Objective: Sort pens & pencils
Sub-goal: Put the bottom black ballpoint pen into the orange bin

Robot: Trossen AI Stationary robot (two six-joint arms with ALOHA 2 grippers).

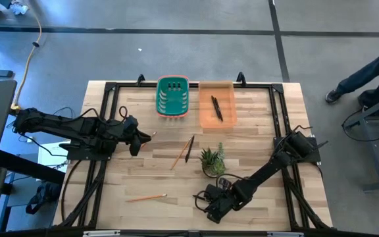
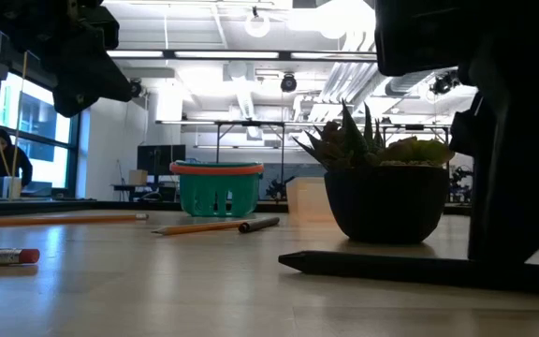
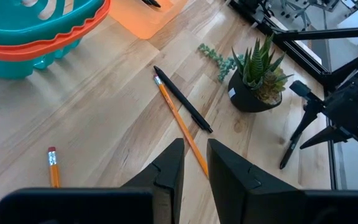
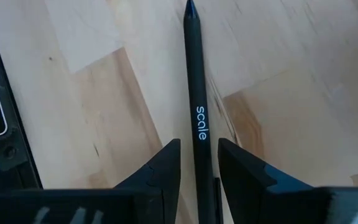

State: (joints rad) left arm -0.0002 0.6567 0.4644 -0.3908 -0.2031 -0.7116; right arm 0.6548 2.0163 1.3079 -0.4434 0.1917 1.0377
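The left gripper hangs above the worktop with its fingers set narrow and holding nothing, near a pencil and a pen lying side by side, their ends touching. The right gripper sits low at the near edge, narrowly parted, with a black pen lying flat between its fingers. That pen is judged light, stiff and smooth, likely to roll, so mid-barrel is the best hold.

Pen in orange bin (pencils loose)
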